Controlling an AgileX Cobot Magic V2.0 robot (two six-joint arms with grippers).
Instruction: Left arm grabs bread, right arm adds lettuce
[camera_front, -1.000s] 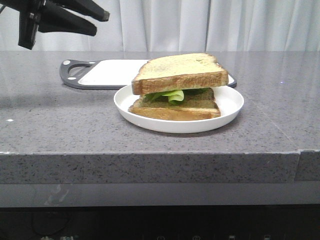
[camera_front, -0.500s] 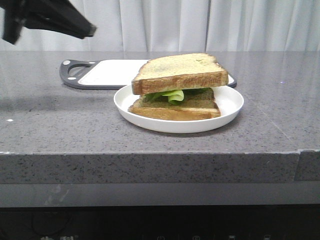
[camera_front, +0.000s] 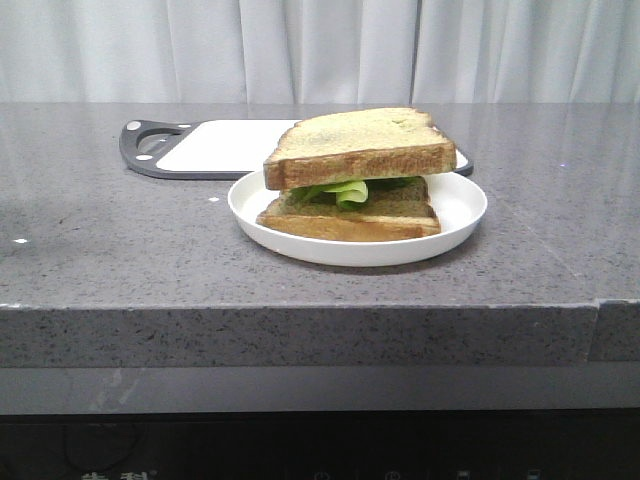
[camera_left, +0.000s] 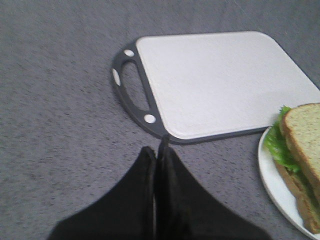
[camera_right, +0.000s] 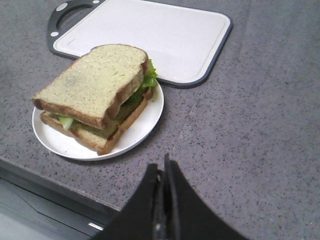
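1. The bread (camera_front: 358, 146) sat as top slice of a stack on the white plate (camera_front: 458, 222), w/ the lettuce (camera_front: 343, 190) sandwiched between it and a lower slice (camera_front: 352, 216); a bit of leaf stuck out past the crust on the stack's cutting-board side (camera_right: 148, 76)

2. The plate lay just beside the cutting board (camera_front: 225, 146), on the side of the board away from its handle, touching or slightly overlapping the board's near edge; which of the two couldn't be told

3. Left gripper (camera_left: 161, 150): fingers pressed together, nothing between them, hovering over bare counter (camera_front: 120, 240) just off the board's handle corner. The plate was apart from it, past the board's near edge toward the non-handle end

4. Right gripper (camera_right: 164, 170): fingers likewise closed and empty, above counter on the plate's side away from the board's handle; the stack's long crust edge ran roughly diagonal to its fingers

5. Neither gripper showed in the front view, so both were up and clear of the plate. Judged from the layout, the right gripper seemed the nearer one to the stack

6. Judgement: both task items looked already placed, no grasp pending
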